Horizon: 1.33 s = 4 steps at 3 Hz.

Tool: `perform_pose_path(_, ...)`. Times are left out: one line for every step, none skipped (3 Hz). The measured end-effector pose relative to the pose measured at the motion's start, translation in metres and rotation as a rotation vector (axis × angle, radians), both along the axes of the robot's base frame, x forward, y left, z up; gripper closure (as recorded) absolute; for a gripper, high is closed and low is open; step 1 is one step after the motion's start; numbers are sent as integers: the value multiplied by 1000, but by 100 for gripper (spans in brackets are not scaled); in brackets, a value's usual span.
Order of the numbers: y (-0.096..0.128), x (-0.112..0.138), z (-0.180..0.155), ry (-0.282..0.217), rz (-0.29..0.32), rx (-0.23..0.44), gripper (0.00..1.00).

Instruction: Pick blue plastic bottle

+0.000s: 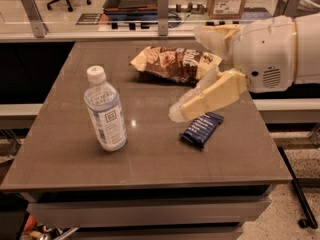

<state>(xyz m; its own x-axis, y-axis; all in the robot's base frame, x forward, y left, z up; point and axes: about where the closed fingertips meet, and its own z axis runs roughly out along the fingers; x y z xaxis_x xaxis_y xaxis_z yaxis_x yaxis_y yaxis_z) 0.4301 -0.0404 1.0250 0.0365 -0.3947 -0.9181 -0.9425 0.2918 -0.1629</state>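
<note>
Holding the gripper above the right half of the table, fingers spread wide and pinching nothing. Hanging over the near edge of a chip bag and just behind a dark-blue snack bar, apparently touching neither. Finding the bottle standing upright on the left half, white cap on top, label facing the camera, well apart from the gripper and from both snacks.

Judging the step in hand as the approach, with the grasp not yet begun. Needing to carry the spread fingers leftward across bare tabletop, keeping them above the snack bar and the chip bag so as not to drag either. Aiming for the bottle's middle, around the label, rather than the narrow neck or the cap. Levelling the fingers to straddle the body before pressing in. Closing gently, expecting thin plastic to give and a tall, light bottle to tip under a sideways nudge.

Noting plenty of bare surface between gripper and bottle, and more in front of the bottle toward the near edge. Noting the left edge lying fairly near the bottle, so risking a shove off that side if coming in too hard. Leaving the posts beyond the far edge well out of the path.
</note>
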Motion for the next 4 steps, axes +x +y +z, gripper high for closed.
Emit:
perform_pose_path(43, 6, -15, 38, 26, 18, 0)
perform_pose_path(84, 0, -26, 65, 70, 63, 0)
perform_pose_path(84, 0, -26, 65, 70, 63, 0)
perform_pose_path(91, 16, -35, 64, 67, 64, 0)
